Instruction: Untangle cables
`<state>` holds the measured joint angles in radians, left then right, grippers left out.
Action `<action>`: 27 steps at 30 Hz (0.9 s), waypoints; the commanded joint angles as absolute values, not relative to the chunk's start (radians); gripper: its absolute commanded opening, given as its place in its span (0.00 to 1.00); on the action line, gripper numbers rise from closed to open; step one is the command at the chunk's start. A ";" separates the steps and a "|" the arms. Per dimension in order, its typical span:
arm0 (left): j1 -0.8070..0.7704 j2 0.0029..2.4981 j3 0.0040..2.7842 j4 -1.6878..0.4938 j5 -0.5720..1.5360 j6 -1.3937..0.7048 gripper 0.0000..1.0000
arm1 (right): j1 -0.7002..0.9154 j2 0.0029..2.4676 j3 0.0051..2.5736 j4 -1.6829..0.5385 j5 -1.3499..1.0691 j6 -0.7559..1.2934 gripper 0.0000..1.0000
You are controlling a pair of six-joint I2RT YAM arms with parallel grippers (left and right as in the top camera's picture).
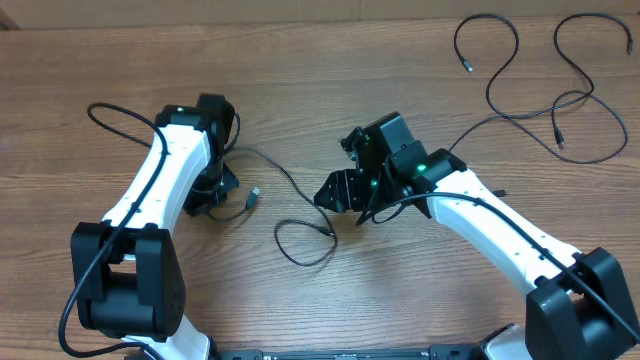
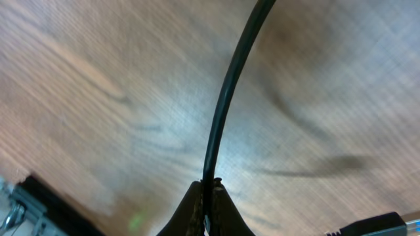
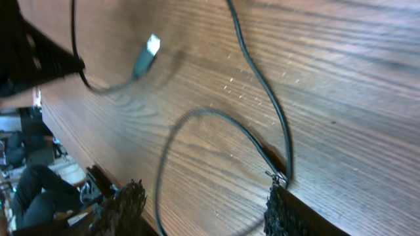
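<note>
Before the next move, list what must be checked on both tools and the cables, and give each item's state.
1. Left tool shut on the cable: ok, the cable is pinched between its fingers.
2. Right tool open for a grasp: ok, its fingers are apart.
3. Right tool holding the loop: not ok, nothing is gripped.
4. Plug free on the table: not ok, it hangs from the left tool by its cable.
5. Far cables clear of the right arm: cannot tell, one runs toward the arm and disappears behind it.
</note>
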<state>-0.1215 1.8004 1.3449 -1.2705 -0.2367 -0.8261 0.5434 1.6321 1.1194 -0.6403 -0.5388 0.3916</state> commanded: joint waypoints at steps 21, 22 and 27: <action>-0.118 1.805 1.361 -1.256 -0.269 -0.827 0.05 | 0.897 1.635 1.118 -0.612 -0.277 0.039 0.56; -0.118 1.805 1.361 -1.256 -0.269 -0.827 0.05 | 0.912 1.636 1.118 -0.616 -0.250 0.022 0.56; -0.118 1.805 1.361 -1.256 -0.269 -0.826 0.06 | 0.960 1.660 1.118 -0.622 -0.215 -0.036 0.56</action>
<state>-0.1219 1.8004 1.3499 -1.2537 -0.2588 -0.8272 0.9386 1.6363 1.1194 -0.6224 -0.2718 0.0311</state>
